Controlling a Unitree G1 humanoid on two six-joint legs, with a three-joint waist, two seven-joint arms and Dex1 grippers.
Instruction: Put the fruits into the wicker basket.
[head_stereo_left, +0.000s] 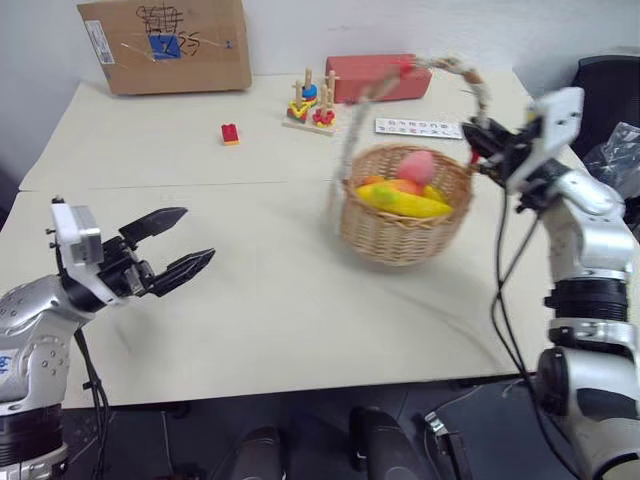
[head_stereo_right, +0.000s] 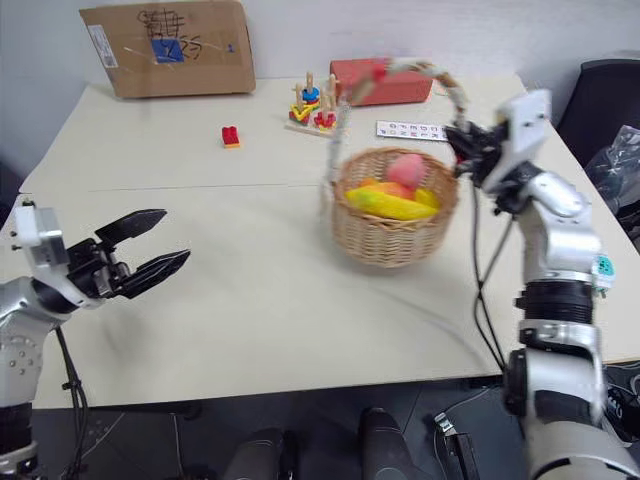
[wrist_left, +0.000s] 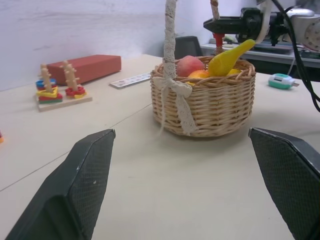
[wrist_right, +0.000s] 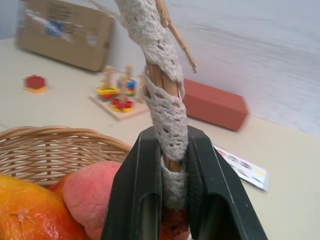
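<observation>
Right wrist view: right gripper (wrist_right: 172, 200), its black fingers closed on the cloth-wrapped handle (wrist_right: 162, 107) low on its right leg, just above the rim.
Basket: round tan woven wicker basket (head_stereo_left: 405, 225) with tall arched handle, on the beige table (head_stereo_left: 250, 310), right of centre and seemingly tipped a little.
Fruits: curved yellow banana (head_stereo_left: 405, 200), small round pink-red peach (head_stereo_left: 418, 165) and yellow-orange mango (head_stereo_left: 400, 186) all lie inside the basket; the task is still under way.
Left gripper: left gripper (head_stereo_left: 182, 257) hovers over the near left of the table, fingers spread wide, empty, pointing right toward the basket, well apart from it.
Key relation: the handle runs upright between the right fingers; the right arm is the nearer one.
Other things: small red block (head_stereo_left: 230, 133), stacking toy (head_stereo_left: 312, 103), red box (head_stereo_left: 375, 76), cardboard box (head_stereo_left: 165, 45) along the far side.
Writing: scribbles on the cardboard box, not readable.
</observation>
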